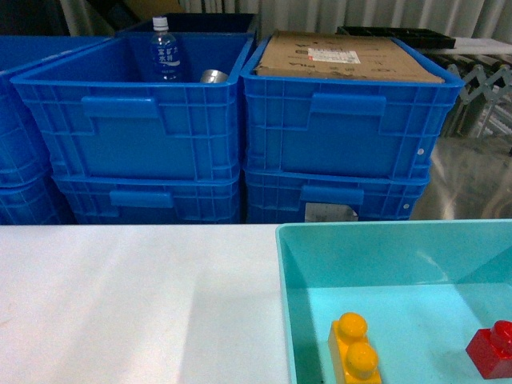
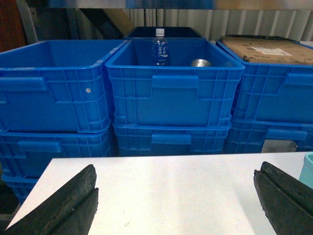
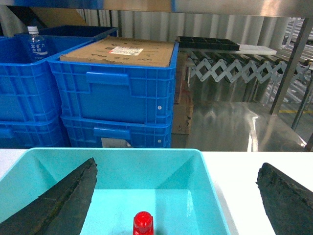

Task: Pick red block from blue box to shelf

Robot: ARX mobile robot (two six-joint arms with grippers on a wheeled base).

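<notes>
Red glossy studded plastic brick, the red block [image 3: 143, 223], is sitting low in the smooth turquoise plastic tub, the blue box [image 3: 213, 183], directly ahead of and between our right gripper [image 3: 173, 210]'s spread jaws. Left gripper [image 2: 176, 205], also spread, is hovering over the white counter [image 2: 171, 186], farther off. Yellow-orange brick [image 1: 354, 350] is lying well left of the target.

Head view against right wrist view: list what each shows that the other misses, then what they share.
Only the head view shows the yellow brick in the blue box, plus a metal can. Only the right wrist view shows the open right gripper and the shelf upright. Both show the red block, the box, the cardboard carton, the water bottle and a folding conveyor.
</notes>
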